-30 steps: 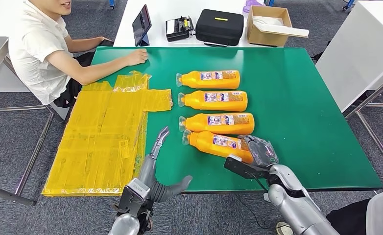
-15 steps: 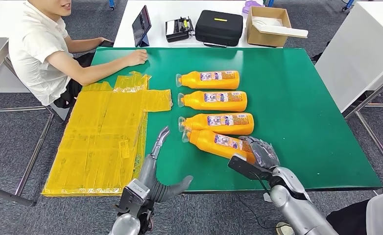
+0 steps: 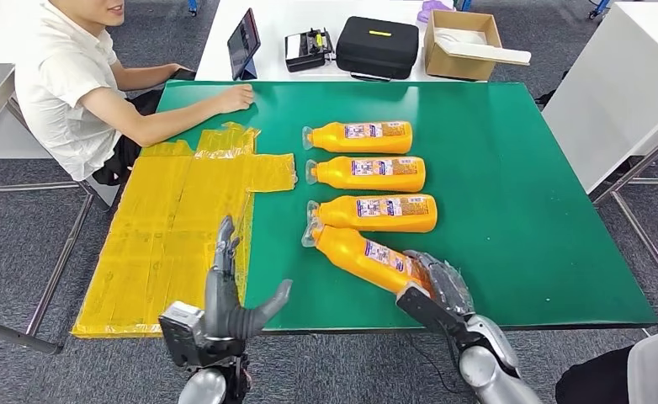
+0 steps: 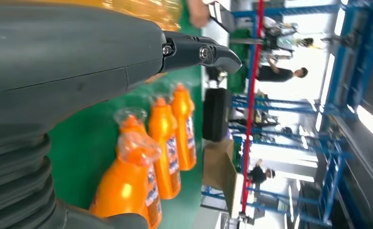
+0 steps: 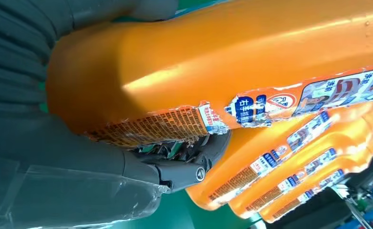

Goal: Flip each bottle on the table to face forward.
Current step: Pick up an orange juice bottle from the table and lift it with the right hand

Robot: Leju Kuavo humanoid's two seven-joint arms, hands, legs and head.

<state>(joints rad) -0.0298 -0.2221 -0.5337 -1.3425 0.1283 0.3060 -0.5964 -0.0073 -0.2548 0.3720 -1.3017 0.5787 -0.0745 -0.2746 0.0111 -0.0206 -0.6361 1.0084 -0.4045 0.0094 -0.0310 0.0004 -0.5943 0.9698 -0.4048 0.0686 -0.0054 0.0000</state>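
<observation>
Where the table's left edge meets the far corner, I see a person point(image 3: 61, 80) seated, one forearm resting on the green table point(image 3: 519, 194). Next comes the sheet of yellow plastic bags point(image 3: 174, 240), covering the left part of the table and hanging over its left edge. My left hand point(image 3: 229, 295) hovers at the near edge beside those bags, fingers spread apart and holding nothing; in the left wrist view the thumb points out over the green surface toward the bottles.

Around the middle of the table are four orange bottles on their sides, caps pointing left. Three form a neat column: the far bottle point(image 3: 358, 136), the second bottle point(image 3: 366, 173) and the third bottle point(image 3: 373, 213), all parallel with labels up. The near bottle point(image 3: 361, 257) is held askew, lifted off the table, its cap touching the third bottle's cap end and its base angled toward the near edge. My right hand point(image 3: 440, 282) grips that base; the right wrist view shows fingers wrapped under the bottle by its torn label.

Beyond the far edge, on a white table point(image 3: 283, 17), stand a tablet point(image 3: 243, 42), a black case point(image 3: 377, 46) and a cardboard box point(image 3: 464, 42).
</observation>
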